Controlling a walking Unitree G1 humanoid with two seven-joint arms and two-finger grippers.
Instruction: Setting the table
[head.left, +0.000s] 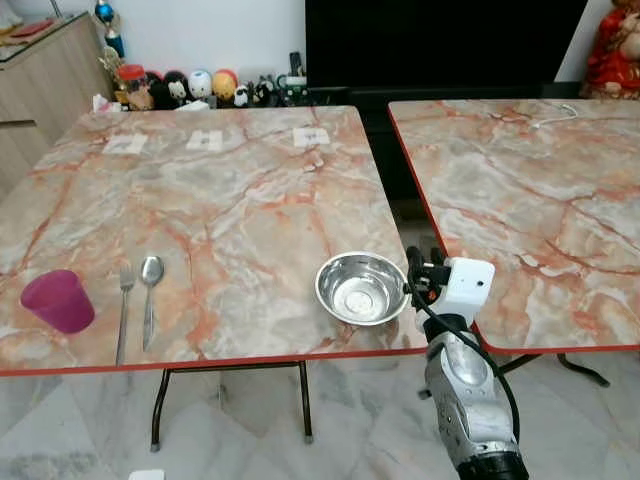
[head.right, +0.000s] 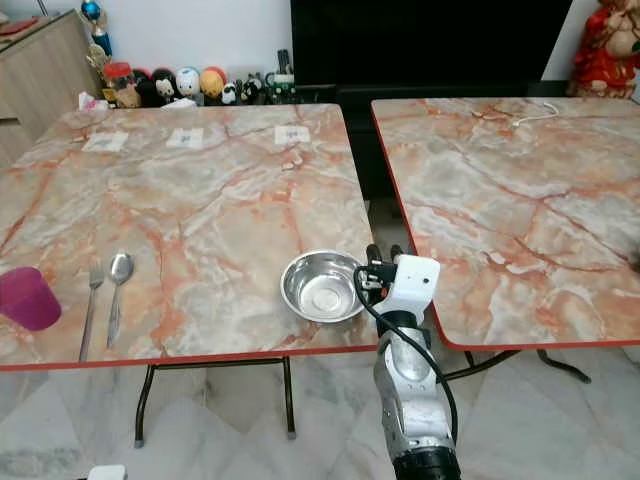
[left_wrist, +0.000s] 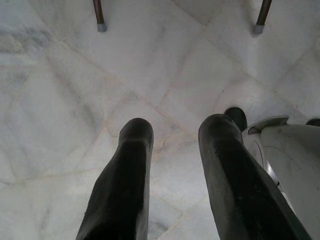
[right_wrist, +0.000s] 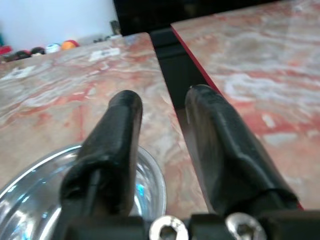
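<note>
Near the front right corner of the marble table (head.left: 230, 190) sits a steel bowl (head.left: 361, 287). Just beside its rim hovers the right claw (head.left: 420, 262), fingers apart, empty. Farther left lie a spoon (head.left: 150, 296), fork (head.left: 124, 310) and purple cup (head.left: 58, 300). Over the floor (left_wrist: 75, 90) hangs the left claw (left_wrist: 175, 135), fingers apart.

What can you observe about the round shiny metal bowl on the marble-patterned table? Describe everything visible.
The round shiny metal bowl looks like polished steel, with a rolled rim and a flat, reflective bottom. It stands upright and empty near the front right corner of the marble-patterned table, close to the red edge. The right gripper is at its right rim, fingers open, one finger over the rim; contact cannot be confirmed.
</note>
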